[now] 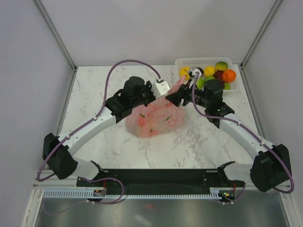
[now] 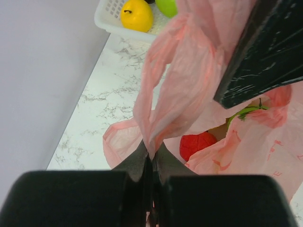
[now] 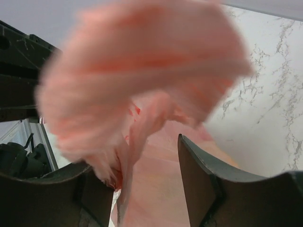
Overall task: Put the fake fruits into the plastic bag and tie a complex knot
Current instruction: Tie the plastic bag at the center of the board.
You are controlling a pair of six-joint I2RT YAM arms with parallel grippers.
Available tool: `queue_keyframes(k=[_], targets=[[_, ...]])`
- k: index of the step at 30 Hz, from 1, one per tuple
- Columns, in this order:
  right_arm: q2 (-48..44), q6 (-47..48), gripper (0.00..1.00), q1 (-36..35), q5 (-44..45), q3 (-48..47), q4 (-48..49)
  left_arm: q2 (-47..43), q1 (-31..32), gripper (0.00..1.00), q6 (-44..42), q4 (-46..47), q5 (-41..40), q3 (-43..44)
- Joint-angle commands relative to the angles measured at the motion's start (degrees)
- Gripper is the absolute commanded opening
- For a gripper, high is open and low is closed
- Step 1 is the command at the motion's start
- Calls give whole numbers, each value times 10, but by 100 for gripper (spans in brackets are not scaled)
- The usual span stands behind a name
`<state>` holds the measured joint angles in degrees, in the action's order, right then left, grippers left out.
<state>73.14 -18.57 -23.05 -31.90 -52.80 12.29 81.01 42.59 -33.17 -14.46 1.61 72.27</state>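
Note:
The pink plastic bag lies mid-table with several fake fruits inside; a red one shows through its opening. My left gripper is shut on a bag handle and holds it up above the bag. In the top view it is above the bag's far edge. My right gripper is open, with another blurred bunch of the pink bag draped between its fingers, close to the left one. In the top view it is right beside the left gripper. No knot shows.
A white lattice basket stands at the far right corner with yellow, orange, green and dark fruits. It also shows in the left wrist view with a yellow fruit. Walls enclose the table on three sides.

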Motion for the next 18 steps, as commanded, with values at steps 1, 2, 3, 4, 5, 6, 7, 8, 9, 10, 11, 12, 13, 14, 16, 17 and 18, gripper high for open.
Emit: queue_keyframes(k=[1,2,3,4,5,6,7,8,9,10,11,12,13,14,16,17,18], targets=[[-36,8,60,4,17,-13,-22,-9,-10,2,30,5,7,27],[-43,9,60,4,27,-12,-28,-10,-14,2,29,5,7,26],[-49,12,60,4,31,-10,-33,-11,-15,2,30,5,5,26],[-62,16,60,5,35,-8,-39,-12,-16,2,31,6,5,26],[-70,18,59,5,36,-2,-45,-12,-18,2,29,6,6,24],[-76,18,58,5,38,2,-46,-12,-19,2,30,6,5,25],[-87,17,57,5,39,6,-46,-13,-19,2,30,5,7,24],[-91,16,56,5,37,9,-45,-16,-20,2,30,5,9,24],[-94,16,56,5,37,15,-45,-17,-21,2,30,6,10,23],[-98,15,55,5,38,16,-45,-18,-20,2,30,5,13,23],[-99,14,49,5,39,19,-45,-21,-21,2,30,6,12,22],[-100,14,48,5,40,19,-44,-22,-22,2,29,5,16,20],[-98,13,48,5,32,19,-40,-23,-21,2,29,6,18,19],[-94,11,49,5,27,14,-40,-27,-22,2,29,6,20,17],[-85,9,54,5,10,9,-39,-30,-21,2,29,6,23,16],[-80,10,60,5,4,5,-38,-31,-21,2,30,5,23,17],[-77,11,64,5,-1,5,-37,-31,-21,2,29,6,22,16]])
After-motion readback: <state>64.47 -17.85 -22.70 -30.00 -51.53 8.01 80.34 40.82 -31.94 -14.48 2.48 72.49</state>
